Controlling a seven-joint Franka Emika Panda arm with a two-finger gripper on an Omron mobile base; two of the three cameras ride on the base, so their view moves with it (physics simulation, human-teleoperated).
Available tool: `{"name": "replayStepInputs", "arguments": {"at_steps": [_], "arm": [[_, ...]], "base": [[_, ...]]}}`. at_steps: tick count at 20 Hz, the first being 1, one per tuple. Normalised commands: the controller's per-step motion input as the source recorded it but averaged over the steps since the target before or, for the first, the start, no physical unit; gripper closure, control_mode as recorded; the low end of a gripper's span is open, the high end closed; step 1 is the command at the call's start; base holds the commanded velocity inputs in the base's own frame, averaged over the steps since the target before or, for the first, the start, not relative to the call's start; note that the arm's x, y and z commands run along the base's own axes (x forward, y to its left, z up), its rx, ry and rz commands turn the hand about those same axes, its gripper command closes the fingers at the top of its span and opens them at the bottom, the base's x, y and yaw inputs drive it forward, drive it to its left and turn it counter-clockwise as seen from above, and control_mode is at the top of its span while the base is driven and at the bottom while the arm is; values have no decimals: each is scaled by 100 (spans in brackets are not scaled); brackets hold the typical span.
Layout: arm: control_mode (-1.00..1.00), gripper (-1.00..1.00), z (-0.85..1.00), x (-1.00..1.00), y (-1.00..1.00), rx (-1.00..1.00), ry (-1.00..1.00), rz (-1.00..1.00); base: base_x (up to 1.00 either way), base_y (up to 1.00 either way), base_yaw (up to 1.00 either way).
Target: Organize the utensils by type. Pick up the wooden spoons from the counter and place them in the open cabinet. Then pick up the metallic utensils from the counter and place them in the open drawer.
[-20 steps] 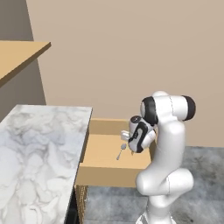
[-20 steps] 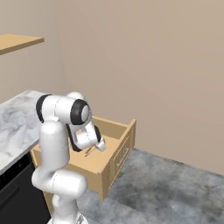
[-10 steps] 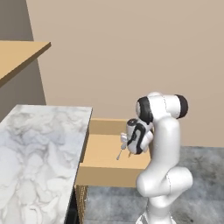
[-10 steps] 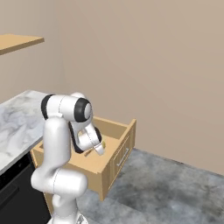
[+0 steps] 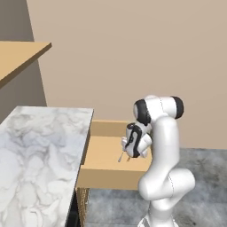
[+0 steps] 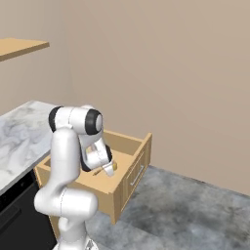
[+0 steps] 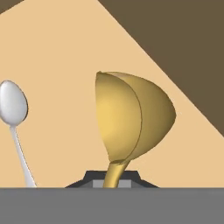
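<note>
Our hand (image 5: 125,150) hangs over the open drawer (image 5: 106,174), clenched on the stem of the gold utensil (image 7: 131,116). We see the silver spoon (image 7: 14,114) already lying on the drawer bottom, so we judge only this last release remains.
</note>
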Motion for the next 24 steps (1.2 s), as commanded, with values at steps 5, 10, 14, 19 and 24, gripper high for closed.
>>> {"name": "replayStepInputs", "arguments": {"at_steps": [5, 10, 14, 19, 24], "arm": [[-100, -100, -18, 27, -1, 3, 10, -4], [-100, -100, -15, 23, 0, 2, 13, -2], [-100, -100, -3, 18, -1, 3, 13, 0], [-100, -100, 4, 15, 0, 6, 15, 0], [-100, -100, 30, 6, 0, 9, 9, 0]], "base": [[0, 0, 0], [0, 0, 0], [0, 0, 0], [0, 0, 0], [0, 0, 0]]}}
